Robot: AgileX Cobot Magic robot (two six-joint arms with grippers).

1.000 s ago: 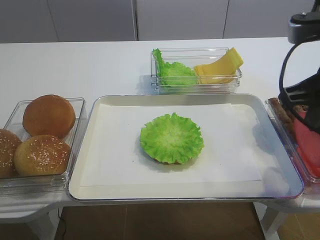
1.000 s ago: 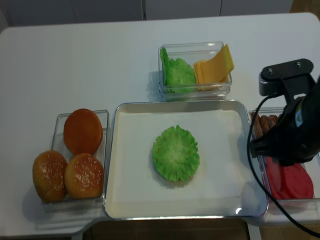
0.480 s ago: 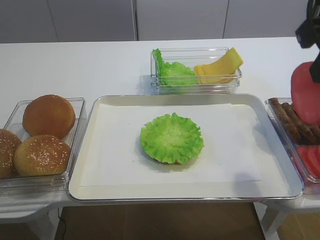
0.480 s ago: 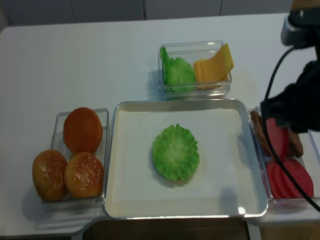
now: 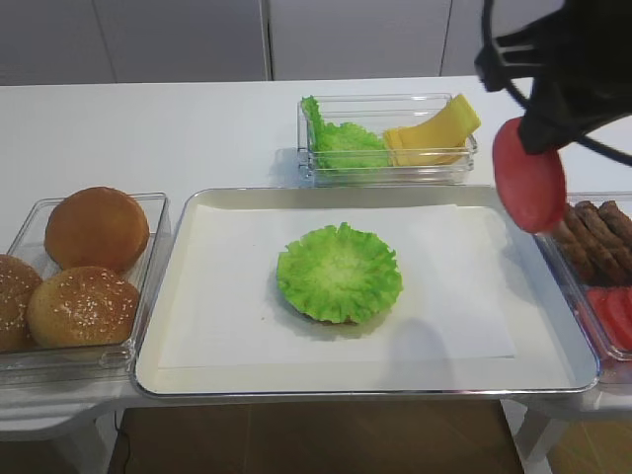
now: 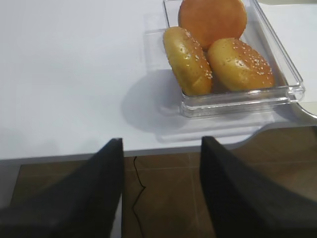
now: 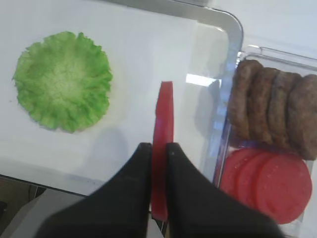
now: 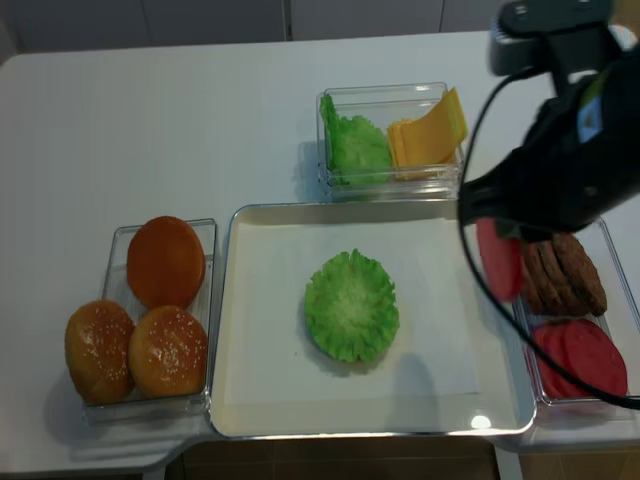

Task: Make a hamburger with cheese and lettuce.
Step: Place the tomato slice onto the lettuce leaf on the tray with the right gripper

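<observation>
The hamburger (image 5: 339,272) is a ruffled green leaf on a thin bun base in the middle of the metal tray (image 5: 365,389); it also shows in the right wrist view (image 7: 62,79). My right gripper (image 7: 158,147) is shut on a red disc (image 5: 530,188), which hangs on edge above the tray's right side, to the right of the hamburger (image 8: 351,305). The cheese (image 5: 434,133) and spare lettuce (image 5: 341,140) share a clear box behind the tray. My left gripper (image 6: 161,148) is open and holds nothing, off the table's front edge near the buns.
A clear box of domed brown buns (image 5: 84,267) stands left of the tray. A clear box at the right holds brown patties (image 7: 272,106) and red slices (image 7: 267,183). White paper lines the tray.
My right gripper has lifted out of the right box with the red disc and moved up and left, to above the tray's right side. The hamburger has not moved.
</observation>
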